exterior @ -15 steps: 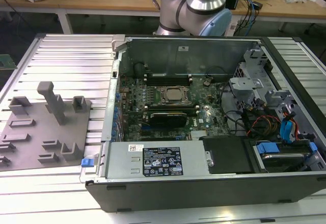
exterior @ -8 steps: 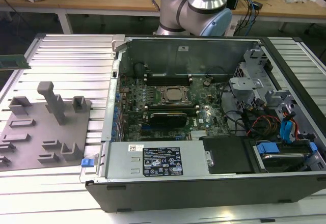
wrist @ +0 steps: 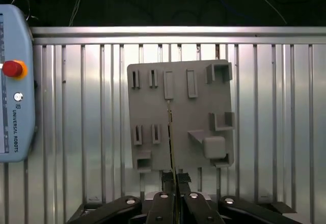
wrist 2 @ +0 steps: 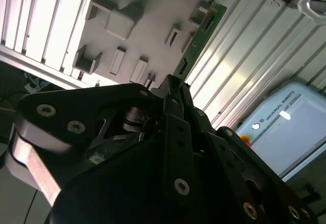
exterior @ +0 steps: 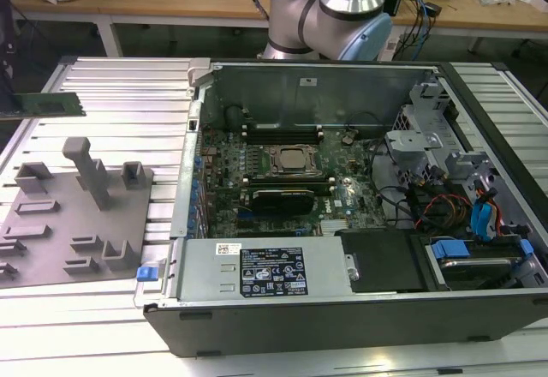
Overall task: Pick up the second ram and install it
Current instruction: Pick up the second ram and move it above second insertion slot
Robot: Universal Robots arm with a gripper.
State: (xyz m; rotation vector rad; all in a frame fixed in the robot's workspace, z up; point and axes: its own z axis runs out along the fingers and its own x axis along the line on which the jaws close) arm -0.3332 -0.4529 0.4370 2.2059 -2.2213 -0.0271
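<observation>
While the open computer case [exterior: 308,90] fills the middle and right of the exterior view, the second ram [exterior: 47,104] hangs level at that view's upper left, over the ribbed metal surface [exterior: 120,86] and behind the grey holder tray [exterior: 51,223]. From the first wrist view I can see the pincer [wrist: 174,179] clamped together on the thin green stick, which runs edge-on out above the tray. In the second wrist view the green board juts past the fingertips [wrist 2: 170,84].
</observation>
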